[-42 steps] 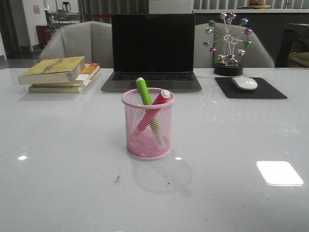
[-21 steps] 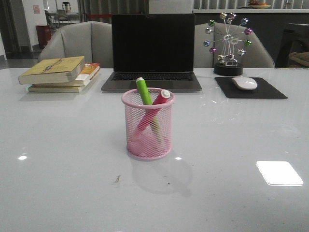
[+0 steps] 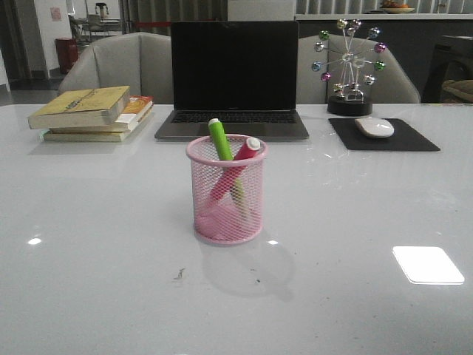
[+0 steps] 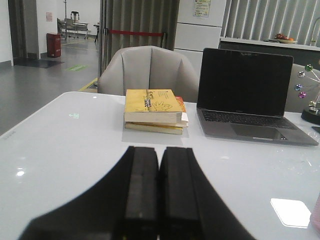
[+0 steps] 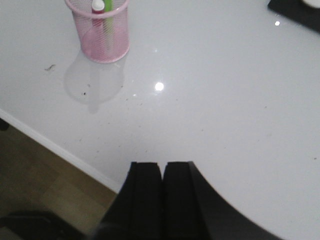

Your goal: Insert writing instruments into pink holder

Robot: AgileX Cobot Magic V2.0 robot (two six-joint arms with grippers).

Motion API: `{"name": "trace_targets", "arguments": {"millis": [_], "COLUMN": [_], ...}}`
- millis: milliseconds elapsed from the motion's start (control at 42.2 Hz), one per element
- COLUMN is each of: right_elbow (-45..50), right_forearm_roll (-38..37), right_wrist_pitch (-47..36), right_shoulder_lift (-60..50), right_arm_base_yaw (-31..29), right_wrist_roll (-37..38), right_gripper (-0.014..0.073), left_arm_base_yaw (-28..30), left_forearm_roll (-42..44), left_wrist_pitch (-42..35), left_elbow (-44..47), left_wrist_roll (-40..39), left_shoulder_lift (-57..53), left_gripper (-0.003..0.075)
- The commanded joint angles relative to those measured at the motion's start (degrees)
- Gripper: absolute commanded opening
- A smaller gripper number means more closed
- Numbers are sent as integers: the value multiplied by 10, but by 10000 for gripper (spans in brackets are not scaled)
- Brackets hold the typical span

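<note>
The pink mesh holder [image 3: 226,192] stands upright at the middle of the white table, also seen in the right wrist view [image 5: 101,35]. Inside it lean the lime green marker [image 3: 220,140] and the pink-magenta marker with a pale cap [image 3: 247,148], their tips above the rim. Neither arm shows in the front view. My left gripper [image 4: 160,150] is shut and empty, well away from the holder, facing the books. My right gripper [image 5: 162,166] is shut and empty, hanging near the table's front edge, well apart from the holder.
A laptop [image 3: 234,78] stands behind the holder. Stacked books [image 3: 92,112] lie at the back left. A mouse [image 3: 375,127] on a black pad [image 3: 384,137] and a ball ornament [image 3: 349,66] sit at the back right. The table edge [image 5: 60,150] drops to the floor.
</note>
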Motion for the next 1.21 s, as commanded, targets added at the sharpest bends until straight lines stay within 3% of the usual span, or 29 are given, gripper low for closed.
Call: {"name": "trace_targets", "arguments": {"millis": [0, 237, 403, 687, 1185], "right_elbow": [21, 168, 268, 362, 361], "right_forearm_roll": [46, 90, 113, 146, 135], "right_wrist_pitch": [-105, -260, -357, -462, -487], "right_shoulder_lift": [-43, -183, -269, -335, -335], "right_arm_base_yaw": [-58, -219, -294, -322, -319], "right_wrist_roll": [-92, -121, -121, -120, -113], "right_gripper": [53, 53, 53, 53, 53], "left_arm_base_yaw": [-4, -4, -4, -4, -4], "left_forearm_roll": [0, 0, 0, 0, 0], "left_wrist_pitch": [-53, -53, -53, -53, -53], "left_elbow": [0, 0, 0, 0, 0], "left_wrist_roll": [-3, -3, -3, -3, -3], "left_shoulder_lift": [-10, -10, -10, -10, -10], "left_gripper": [93, 93, 93, 93, 93]}}
